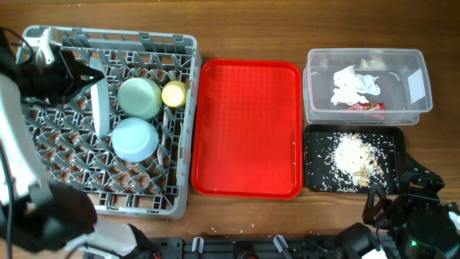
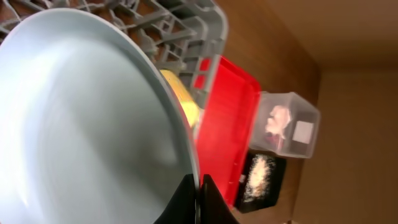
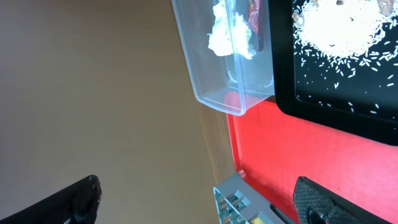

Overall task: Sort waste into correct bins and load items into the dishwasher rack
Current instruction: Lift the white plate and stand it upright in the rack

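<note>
The grey dishwasher rack point(image 1: 43, 147) stands at the left. In it are a pale green bowl, a light blue bowl point(image 1: 139, 97) point(image 1: 134, 139) and the yellow cup point(image 1: 174, 93). My left gripper point(image 1: 88, 78) is shut on the rim of the light blue plate point(image 1: 99, 108), which is on edge above the rack. The plate point(image 2: 81, 124) fills the left wrist view, with the jaws point(image 2: 199, 196) pinching its rim. The clear tub point(image 1: 413, 108) holds the napkin point(image 1: 352, 85) and foil wrapper point(image 1: 368, 106). The black tray point(image 1: 316, 155) holds rice scraps point(image 1: 353, 152). My right gripper point(image 3: 199, 202) is open and empty. I cannot see the spoon or fork.
The red serving tray point(image 1: 248, 129) lies between the rack and the bins. My right arm point(image 1: 402, 212) sits at the table's front right, just below the black tray. The right wrist view shows the tub point(image 3: 205, 81), the black tray point(image 3: 329, 99) and the rack corner point(image 3: 233, 199).
</note>
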